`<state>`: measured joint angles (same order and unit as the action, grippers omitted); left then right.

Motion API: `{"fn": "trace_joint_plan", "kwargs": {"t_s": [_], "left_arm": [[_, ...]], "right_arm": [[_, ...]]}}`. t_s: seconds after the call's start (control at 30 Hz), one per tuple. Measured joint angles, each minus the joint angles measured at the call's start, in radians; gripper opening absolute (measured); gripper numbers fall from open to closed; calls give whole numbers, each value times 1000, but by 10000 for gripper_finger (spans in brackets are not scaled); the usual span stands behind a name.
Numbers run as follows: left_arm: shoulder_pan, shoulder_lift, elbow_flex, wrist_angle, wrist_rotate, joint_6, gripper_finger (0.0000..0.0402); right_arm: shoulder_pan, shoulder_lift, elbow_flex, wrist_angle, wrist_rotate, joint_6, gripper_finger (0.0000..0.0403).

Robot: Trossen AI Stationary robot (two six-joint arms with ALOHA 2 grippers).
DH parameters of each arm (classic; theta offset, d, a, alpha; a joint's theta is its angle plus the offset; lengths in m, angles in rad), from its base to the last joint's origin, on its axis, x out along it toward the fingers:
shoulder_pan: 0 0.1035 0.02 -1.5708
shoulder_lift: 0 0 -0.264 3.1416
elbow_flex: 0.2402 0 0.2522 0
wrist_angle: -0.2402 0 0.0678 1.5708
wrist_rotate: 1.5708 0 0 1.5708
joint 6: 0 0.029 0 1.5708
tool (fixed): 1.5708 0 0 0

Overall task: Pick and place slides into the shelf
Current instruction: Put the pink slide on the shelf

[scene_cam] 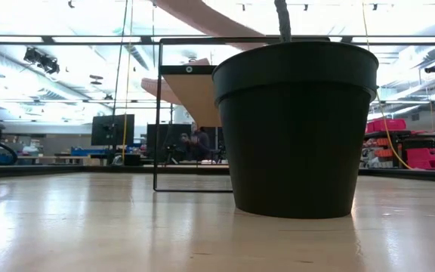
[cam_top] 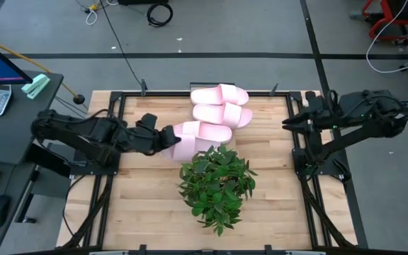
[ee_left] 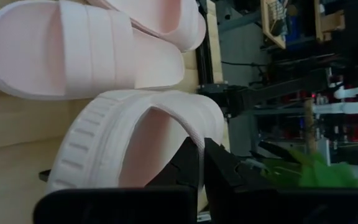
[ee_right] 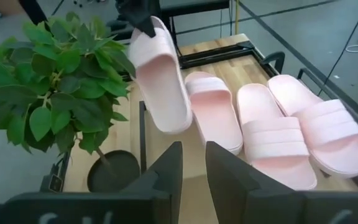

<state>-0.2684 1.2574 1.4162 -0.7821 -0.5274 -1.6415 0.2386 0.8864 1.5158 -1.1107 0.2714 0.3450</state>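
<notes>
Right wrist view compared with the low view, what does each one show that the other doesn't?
Only the right wrist view shows all four pale pink foam slides: three lie side by side, and the raised slide hangs from the left tool. It also shows the plant's green leaves. Only the low view shows the room behind the table, with dark monitors. Both show the round black plastic pot.

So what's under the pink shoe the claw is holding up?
The left claw holds one slide lifted and tilted. Beside it in the right wrist view another slide lies flat on the shelf's top board. The part of the wood directly beneath is hidden.
</notes>
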Motion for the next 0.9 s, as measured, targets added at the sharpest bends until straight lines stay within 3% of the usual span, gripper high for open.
{"fn": "trace_joint_plan", "kwargs": {"t_s": [0.23, 0.6, 0.9], "left_arm": [[0, 40, -1, 5, -8, 53, 10], [-23, 49, -1, -79, -126, 102, 10], [-29, 49, -1, -86, -131, 173, 10]], "right_arm": [[0, 16, 0, 0, -1, 27, 77], [-1, 67, 0, 3, -3, 150, 77], [-1, 129, -1, 8, 31, 236, 77]]}}
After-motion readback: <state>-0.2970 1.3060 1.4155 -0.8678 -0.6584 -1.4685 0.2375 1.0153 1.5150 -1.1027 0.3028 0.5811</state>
